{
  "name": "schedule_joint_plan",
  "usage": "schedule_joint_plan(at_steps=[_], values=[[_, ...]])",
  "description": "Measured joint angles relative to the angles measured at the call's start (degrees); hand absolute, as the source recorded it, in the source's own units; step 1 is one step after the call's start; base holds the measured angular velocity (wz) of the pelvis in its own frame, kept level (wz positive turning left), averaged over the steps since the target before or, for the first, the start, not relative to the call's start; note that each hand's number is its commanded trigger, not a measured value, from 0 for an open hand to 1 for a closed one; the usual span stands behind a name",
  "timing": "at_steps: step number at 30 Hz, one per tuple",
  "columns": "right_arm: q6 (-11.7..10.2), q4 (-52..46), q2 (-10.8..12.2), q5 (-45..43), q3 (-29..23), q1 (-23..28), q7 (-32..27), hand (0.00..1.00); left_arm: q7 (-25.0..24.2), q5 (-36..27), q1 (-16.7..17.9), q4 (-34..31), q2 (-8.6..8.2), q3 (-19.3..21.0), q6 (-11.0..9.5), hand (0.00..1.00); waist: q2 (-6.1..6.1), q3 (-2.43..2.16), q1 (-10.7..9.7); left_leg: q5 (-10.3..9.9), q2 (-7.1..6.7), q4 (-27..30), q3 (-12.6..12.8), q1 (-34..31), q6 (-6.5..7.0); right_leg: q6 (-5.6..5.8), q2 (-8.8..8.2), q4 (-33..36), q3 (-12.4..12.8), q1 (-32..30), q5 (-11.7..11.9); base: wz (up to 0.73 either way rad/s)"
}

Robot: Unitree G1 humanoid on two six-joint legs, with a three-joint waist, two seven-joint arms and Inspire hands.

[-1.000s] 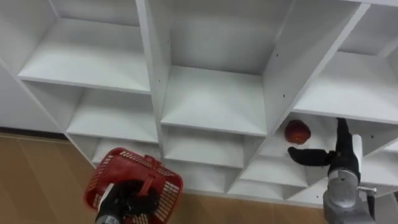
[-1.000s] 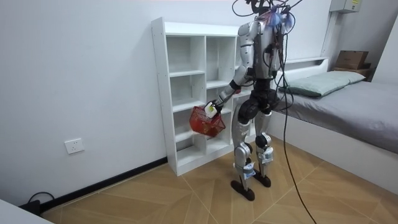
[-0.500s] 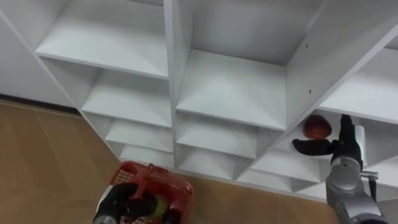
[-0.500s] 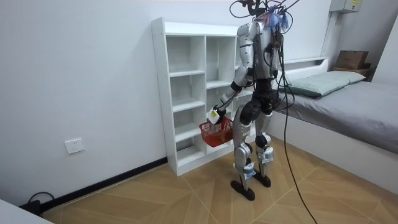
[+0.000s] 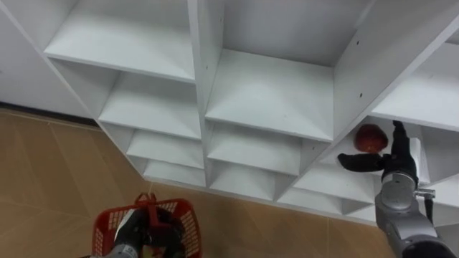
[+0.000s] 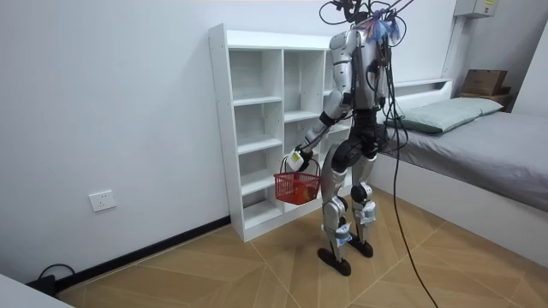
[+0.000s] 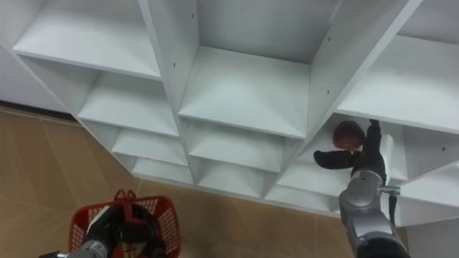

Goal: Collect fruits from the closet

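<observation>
A red fruit (image 5: 370, 137) lies on a shelf in the right column of the white closet (image 5: 269, 97). My right hand (image 5: 389, 160) is open on that shelf, its fingers upright just right of the fruit and its thumb stretched out below it. Whether it touches the fruit I cannot tell. My left hand (image 5: 142, 233) is shut on the handle of a red mesh basket (image 5: 107, 223), low at the bottom left over the wood floor. In the room view the basket (image 6: 296, 186) hangs level from that hand (image 6: 295, 159) in front of the closet's lower shelves.
I stand close before the closet (image 6: 257, 128), whose other compartments look bare. A bed (image 6: 479, 141) is behind me at the room view's right. Wood floor (image 5: 43, 179) lies below the closet.
The basket has swung down from a raised, tilted pose and now hangs level and lower from my left hand. My right hand has drawn closer to the fruit. The head camera shifted.
</observation>
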Motion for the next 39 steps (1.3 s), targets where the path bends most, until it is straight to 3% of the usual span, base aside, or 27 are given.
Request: schedule_joint_plan(at_steps=[13,16,24,31,37,39], values=[[-0.02,0.31,-0.01,1.06,-0.04,-1.86,-0.69,0.0,0.19,-0.17,-1.09,0.3,-0.48,-2.12,-0.12,1.0,0.4,-0.03,-0.02,0.01,0.15,0.92,1.72,-2.96,0.01,-0.12,-0.32,2.86,1.7,-4.54,-0.38,-0.06],[-0.07,0.32,-0.01,1.16,-0.09,-4.68,-2.14,0.0,0.34,-0.19,-2.93,2.18,-0.73,-2.13,-0.39,1.0,0.38,0.02,0.1,0.01,0.09,1.66,2.19,-4.25,0.02,-0.29,-0.62,4.72,2.08,-6.62,-0.68,-0.07],[-0.13,0.33,-0.25,1.38,-2.01,-6.52,-8.23,0.0,0.41,-0.19,-3.06,2.2,-1.45,-2.52,-0.38,1.0,0.33,0.26,-0.1,0.01,0.08,2.87,2.27,-6.58,-0.01,-0.62,-1.07,6.01,1.55,-8.76,-1.6,0.03],[-0.59,0.03,-2.04,0.54,-2.56,-8.85,-11.77,0.0,0.83,-0.14,-3.59,2.28,-1.75,-2.53,-0.38,1.0,0.32,0.28,0.02,0.07,0.1,3.57,2.97,-9.51,0.06,-0.67,-1.23,7.41,2.01,-12.23,-1.56,-0.03],[-0.59,0.01,-2.11,0.29,-2.44,-12.46,-13.89,0.0,1.22,-1.21,-4.83,4.6,-2.92,-3.84,-0.37,1.0,0.08,0.55,1.33,0.07,0.18,3.31,3.75,-9.52,0.06,-0.68,-1.21,8.05,2.76,-12.99,-1.56,-0.05],[-0.6,-0.16,-2.05,0.23,-2.43,-12.94,-13.89,0.0,1.23,-1.23,-5.01,4.59,-3.08,-4.46,-0.37,1.0,-0.24,0.87,1.41,0.07,0.18,3.31,3.82,-9.54,0.07,-0.68,-1.21,7.89,2.76,-12.93,-1.56,0.0]])
